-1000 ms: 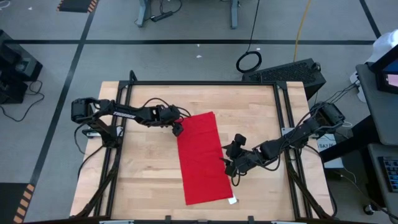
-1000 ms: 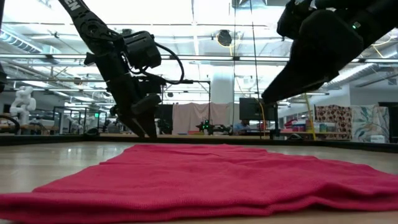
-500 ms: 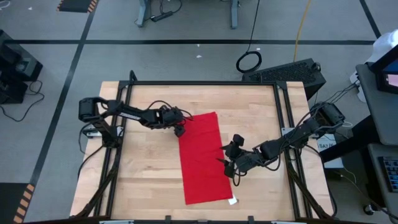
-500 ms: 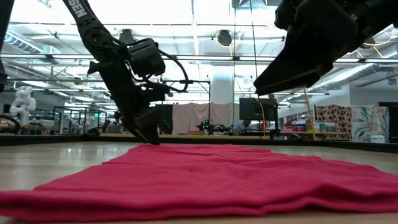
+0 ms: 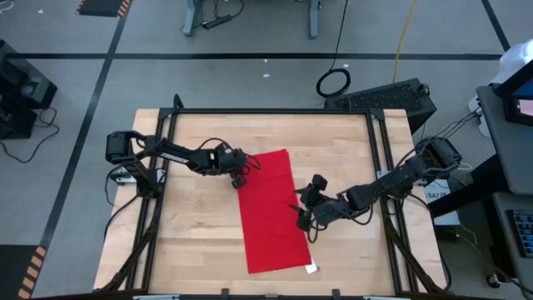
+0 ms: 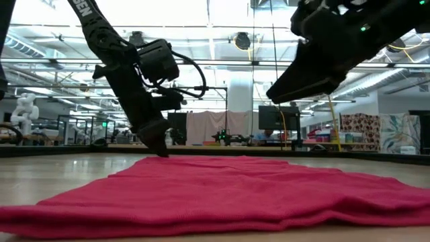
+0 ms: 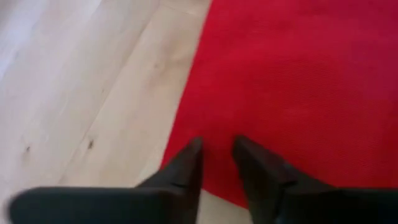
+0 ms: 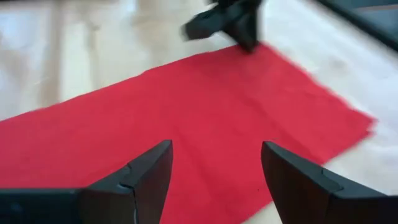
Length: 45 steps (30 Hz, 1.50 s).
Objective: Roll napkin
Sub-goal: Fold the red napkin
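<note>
The napkin (image 5: 272,212) is a bright red, thin fabric rectangle lying flat and unrolled on the wooden bench (image 5: 191,233), near the bench centre. In the high view its long axis runs from the far side toward the near edge, tilted slightly, and a small white tag (image 5: 311,268) projects at its near right corner. In the low view the cloth (image 6: 228,191) lies low on the bench surface with soft ripples and a slightly thickened near hem; the weave appears fine and uniform. The left pincer (image 5: 239,177) is positioned at the far left corner of the napkin, with the arm reaching in from the left side of the bench. In the left wrist view its fingers (image 7: 186,168) stand close together with only a narrow gap, tips pointing down at the cloth edge where red fabric meets bare wood; whether fabric is pinched between them cannot be determined. The right pincer (image 5: 301,218) is located at the right long edge of the napkin, about midway along it. In the right wrist view its fingers (image 8: 146,174) stand wide apart above the red cloth and grip nothing.
</note>
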Motion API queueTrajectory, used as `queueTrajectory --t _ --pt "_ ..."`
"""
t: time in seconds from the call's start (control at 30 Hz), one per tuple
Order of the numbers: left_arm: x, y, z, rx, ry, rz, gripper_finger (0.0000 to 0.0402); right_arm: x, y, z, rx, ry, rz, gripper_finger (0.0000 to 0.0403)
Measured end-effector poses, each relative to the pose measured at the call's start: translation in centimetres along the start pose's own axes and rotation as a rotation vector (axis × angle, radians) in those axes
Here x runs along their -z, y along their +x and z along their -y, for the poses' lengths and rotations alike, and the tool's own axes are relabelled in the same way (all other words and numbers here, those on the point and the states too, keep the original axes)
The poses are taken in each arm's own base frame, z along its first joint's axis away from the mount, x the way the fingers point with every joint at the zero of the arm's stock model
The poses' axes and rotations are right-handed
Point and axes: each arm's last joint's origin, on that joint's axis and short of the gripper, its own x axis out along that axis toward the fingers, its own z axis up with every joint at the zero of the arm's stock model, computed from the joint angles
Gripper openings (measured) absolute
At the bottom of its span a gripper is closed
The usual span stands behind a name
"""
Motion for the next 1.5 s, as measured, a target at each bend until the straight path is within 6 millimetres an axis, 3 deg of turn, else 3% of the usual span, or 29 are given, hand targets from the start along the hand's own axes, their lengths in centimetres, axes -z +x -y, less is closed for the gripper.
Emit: queueTrajectory --t 0.17,0.3,0.53,0.77,1.07,1.33,1.5 --pt "0.0 0.0 0.0 0.000 0.082 0.005 0.0010 -0.9 1.2 2.0 0.183 0.018 0.059 0.0237" --pt "-0.4 -0.1 0.0 0.002 0.196 0.048 0.0014 -1.7 2.9 5.1 0.260 0.035 0.006 0.0232" --pt "-1.1 -0.1 0.2 -0.003 0.351 0.126 0.0004 -2.9 5.7 12.2 0.247 0.283 -0.131 0.0209" --pt "-1.6 -0.2 0.2 -0.011 0.398 0.180 0.0006 -3.3 7.3 17.6 0.218 0.435 -0.201 0.0229" --pt "-1.9 -0.3 0.2 -0.014 0.404 0.201 0.0006 -1.2 9.8 17.7 0.236 0.467 -0.254 0.0269" --pt "-2.0 -0.4 0.4 -0.011 0.406 0.215 0.0006 -1.4 10.9 17.4 0.260 0.553 -0.186 0.0252" --pt "-2.0 -0.4 0.4 -0.011 0.407 0.213 0.0006 -1.9 12.4 17.3 0.291 0.540 -0.237 0.0231"
